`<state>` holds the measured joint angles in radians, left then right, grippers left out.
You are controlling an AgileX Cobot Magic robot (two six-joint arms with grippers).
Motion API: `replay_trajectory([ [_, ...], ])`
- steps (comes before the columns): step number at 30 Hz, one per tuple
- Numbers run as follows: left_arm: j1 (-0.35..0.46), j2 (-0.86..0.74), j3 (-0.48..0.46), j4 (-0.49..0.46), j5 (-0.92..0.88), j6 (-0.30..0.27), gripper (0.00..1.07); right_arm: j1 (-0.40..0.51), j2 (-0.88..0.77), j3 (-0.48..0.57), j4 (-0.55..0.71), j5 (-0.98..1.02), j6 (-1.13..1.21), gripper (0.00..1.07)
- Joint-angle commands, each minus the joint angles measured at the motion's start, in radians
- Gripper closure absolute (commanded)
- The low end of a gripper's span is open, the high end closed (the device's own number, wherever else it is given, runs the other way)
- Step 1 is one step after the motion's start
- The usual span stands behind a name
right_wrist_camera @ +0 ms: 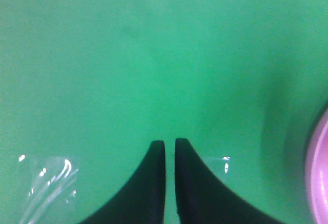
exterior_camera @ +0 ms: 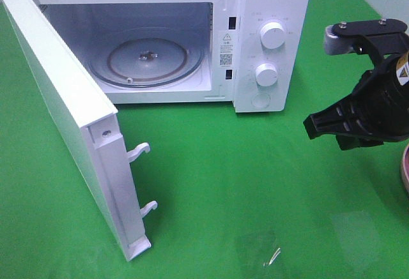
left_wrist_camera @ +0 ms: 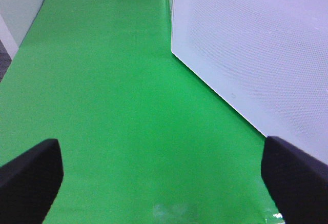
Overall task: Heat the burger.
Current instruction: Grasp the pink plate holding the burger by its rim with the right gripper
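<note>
The burger is out of view in every frame. The white microwave (exterior_camera: 268,30) stands at the back of the green table with its door (exterior_camera: 70,119) swung wide open to the left and its glass turntable (exterior_camera: 146,59) bare. My right gripper (exterior_camera: 316,126) hangs above the table at the right edge, beside the microwave's front; in the right wrist view (right_wrist_camera: 169,144) its fingers are together with nothing between them. My left gripper (left_wrist_camera: 164,157) is open and empty over the green cloth, next to a white microwave wall (left_wrist_camera: 256,49).
The edge of a pink plate (exterior_camera: 404,167) shows at the far right, also in the right wrist view (right_wrist_camera: 319,178). Two clear tape patches (exterior_camera: 255,247) lie on the cloth near the front. The open door's latch hooks (exterior_camera: 142,153) stick out over the table.
</note>
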<state>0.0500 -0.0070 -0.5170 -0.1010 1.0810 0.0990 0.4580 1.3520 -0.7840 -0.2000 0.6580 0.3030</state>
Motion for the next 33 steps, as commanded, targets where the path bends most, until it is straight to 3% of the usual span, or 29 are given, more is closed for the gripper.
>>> replay_trajectory([
  [1,-0.007,-0.014,-0.001,-0.004,-0.013,0.002,0.06,-0.031,-0.008,-0.044,0.087,0.123,-0.243,0.94],
  [7,-0.007,-0.014,-0.001,-0.004,-0.013,0.002,0.06,-0.111,-0.008,-0.047,0.131,0.177,-0.382,0.80],
  [9,-0.007,-0.014,-0.001,-0.004,-0.013,0.002,0.06,-0.176,-0.008,-0.047,0.132,0.217,-0.446,0.60],
  [10,-0.007,-0.014,-0.001,-0.004,-0.013,0.002,0.06,-0.176,-0.008,-0.047,0.132,0.217,-0.446,0.60],
  [11,-0.007,-0.014,-0.001,-0.004,-0.013,0.002,0.06,-0.207,-0.008,-0.047,0.129,0.222,-0.476,0.49],
  [14,-0.007,-0.014,-0.001,-0.004,-0.013,0.002,0.06,-0.219,-0.008,-0.047,0.129,0.222,-0.484,0.45],
  [16,-0.007,-0.014,-0.001,-0.004,-0.013,0.002,0.06,-0.274,-0.008,-0.047,0.127,0.215,-0.488,0.26],
  [18,-0.007,-0.014,-0.001,-0.004,-0.013,0.002,0.06,-0.305,-0.008,-0.047,0.120,0.215,-0.495,0.21],
  [27,-0.007,-0.014,-0.001,-0.004,-0.013,0.002,0.06,-0.420,0.001,-0.030,0.050,0.216,-0.487,0.22],
  [33,-0.007,-0.014,-0.001,-0.004,-0.013,0.002,0.06,-0.435,0.001,0.009,0.027,0.189,-0.487,0.23],
])
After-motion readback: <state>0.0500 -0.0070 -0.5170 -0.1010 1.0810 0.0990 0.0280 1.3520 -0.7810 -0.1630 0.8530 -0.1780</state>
